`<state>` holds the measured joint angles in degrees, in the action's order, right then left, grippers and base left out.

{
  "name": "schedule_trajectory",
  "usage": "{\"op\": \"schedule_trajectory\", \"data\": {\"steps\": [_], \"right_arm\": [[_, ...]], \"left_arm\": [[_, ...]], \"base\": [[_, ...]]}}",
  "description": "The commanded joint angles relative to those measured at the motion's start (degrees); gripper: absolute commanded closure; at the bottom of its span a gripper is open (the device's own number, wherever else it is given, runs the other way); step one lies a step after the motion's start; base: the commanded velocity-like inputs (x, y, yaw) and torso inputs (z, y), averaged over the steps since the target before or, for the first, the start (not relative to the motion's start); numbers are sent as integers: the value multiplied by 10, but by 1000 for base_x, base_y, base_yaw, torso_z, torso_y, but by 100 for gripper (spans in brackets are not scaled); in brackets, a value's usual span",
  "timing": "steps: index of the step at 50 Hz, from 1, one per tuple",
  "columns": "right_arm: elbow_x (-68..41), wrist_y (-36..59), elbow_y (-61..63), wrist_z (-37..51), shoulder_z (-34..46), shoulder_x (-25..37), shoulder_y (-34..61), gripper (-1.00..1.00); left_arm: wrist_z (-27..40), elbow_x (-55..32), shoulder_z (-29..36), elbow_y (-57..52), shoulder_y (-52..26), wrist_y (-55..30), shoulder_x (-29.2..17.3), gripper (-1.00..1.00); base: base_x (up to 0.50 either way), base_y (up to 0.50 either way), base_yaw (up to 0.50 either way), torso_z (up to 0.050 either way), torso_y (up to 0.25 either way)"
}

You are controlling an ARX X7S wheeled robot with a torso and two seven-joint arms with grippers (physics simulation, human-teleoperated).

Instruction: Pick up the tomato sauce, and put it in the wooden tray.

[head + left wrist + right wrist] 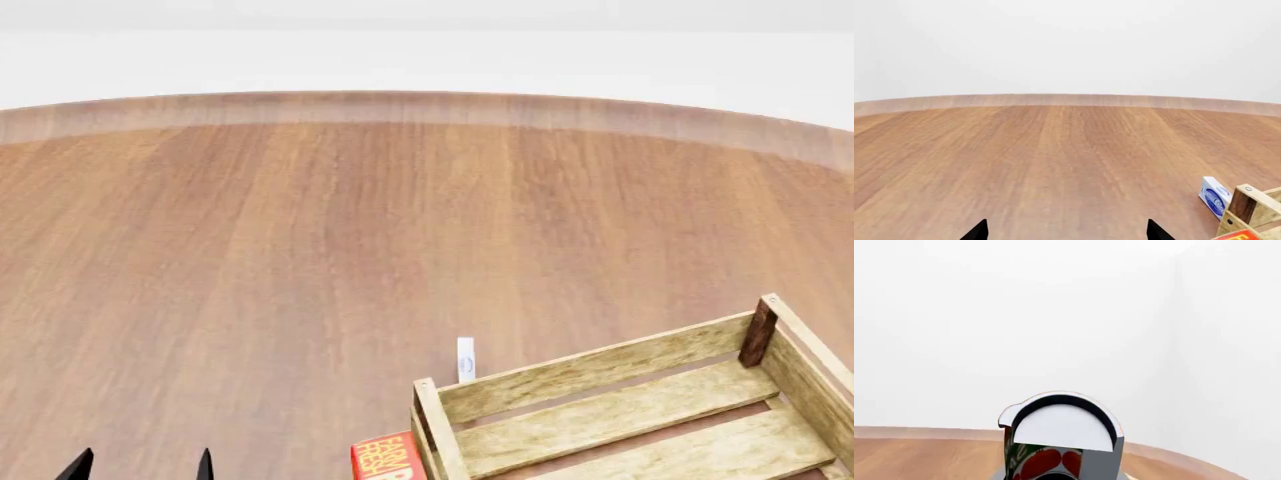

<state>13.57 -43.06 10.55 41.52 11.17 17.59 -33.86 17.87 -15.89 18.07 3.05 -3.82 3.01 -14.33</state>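
Carrying step, by my reading: tomato sauce sits right up against right wrist cam, lifted, wall behind it, floor far below. Not in head view, so its place relative to wooden tray can't be fixed.

Items, near to far, ref = tray:
1. Right gripper — fingers not visible in any view. Can fills lower centre of its cam, white top facing lens, red/green label below; probably clamped on can, but the pics don't show jaw state, so can't tell.
2. Left gripper — two black tips only, spread wide apart, nothing between them, holding nothing. Hovers over bare wood floor, well to left of tray in head view.
3. Red box — just beside tray's left wall, outside it.
4. Tray — light slats, dark corner posts, nothing seen in the visible part of its inside.
5. Blue-white pack — standing just beyond tray's left corner, outside.
6. Wood floor — runs back to pale wall.

Next move, est.: bring right arm over tray interior, lower till can clears the rim, then release. Needs can upright & inside slat walls, clear of red box.
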Motion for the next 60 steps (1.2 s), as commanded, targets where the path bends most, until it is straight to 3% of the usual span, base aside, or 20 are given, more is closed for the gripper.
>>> {"op": "schedule_trajectory", "data": {"steps": [1, 17, 22, 27, 39, 60], "right_arm": [[-44, 175, 115, -36, -22, 2, 74, 100], [-142, 453, 260, -79, -49, 11, 240, 100], [-166, 591, 218, -94, -50, 4, 369, 100], [-175, 665, 145, -94, -57, -2, 466, 100], [-189, 675, -79, -91, -87, -8, 605, 100], [-170, 609, -301, -108, -53, -19, 719, 100]], "left_arm": [[0, -2, 3, 5, -2, 1, -2, -100], [1, -7, 5, 3, -3, 1, -6, -100], [2, -7, 6, 8, -6, 2, -5, -100], [4, -8, 7, 7, -6, 0, -4, -100], [6, -10, 9, 5, -7, -2, -6, -100], [11, -13, 13, 2, -5, 0, -10, -100]], "base": [[0, 0, 0, 0, 0], [0, 0, 0, 0, 1], [0, 0, 0, 0, 0], [0, 0, 0, 0, 0], [0, 0, 0, 0, 0], [0, 0, 0, 0, 0]]}}
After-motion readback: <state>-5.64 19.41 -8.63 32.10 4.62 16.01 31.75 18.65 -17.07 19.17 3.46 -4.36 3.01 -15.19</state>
